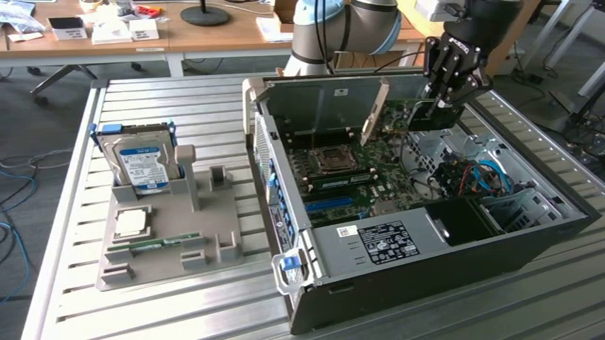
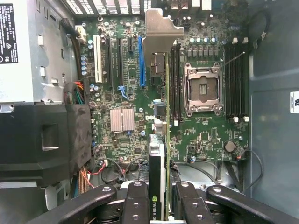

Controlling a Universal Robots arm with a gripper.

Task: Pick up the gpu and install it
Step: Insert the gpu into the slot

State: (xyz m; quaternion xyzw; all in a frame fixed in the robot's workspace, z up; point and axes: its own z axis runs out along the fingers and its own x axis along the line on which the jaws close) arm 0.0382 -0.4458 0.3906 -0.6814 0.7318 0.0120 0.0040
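At the exterior view's left, slotted into a gray holder point(image 1: 180, 265): an upright hard drive point(image 1: 142, 164), with a memory stick point(image 1: 156, 245) nearer. Right of that, lying open, a computer case point(image 1: 426, 262). Over its far right part, gripper point(image 1: 437, 106) clenched on the gpu point(image 1: 402, 117), held on edge above the motherboard point(image 1: 369, 166), silver bracket leftward.

Comes to one gpu point(image 1: 416, 115), one gripper point(image 1: 443, 106) and one open computer case point(image 1: 426, 283). Beside those, one gray holder point(image 1: 189, 269), one hard drive point(image 1: 142, 166), one processor chip point(image 1: 130, 223) and one memory stick point(image 1: 156, 245).
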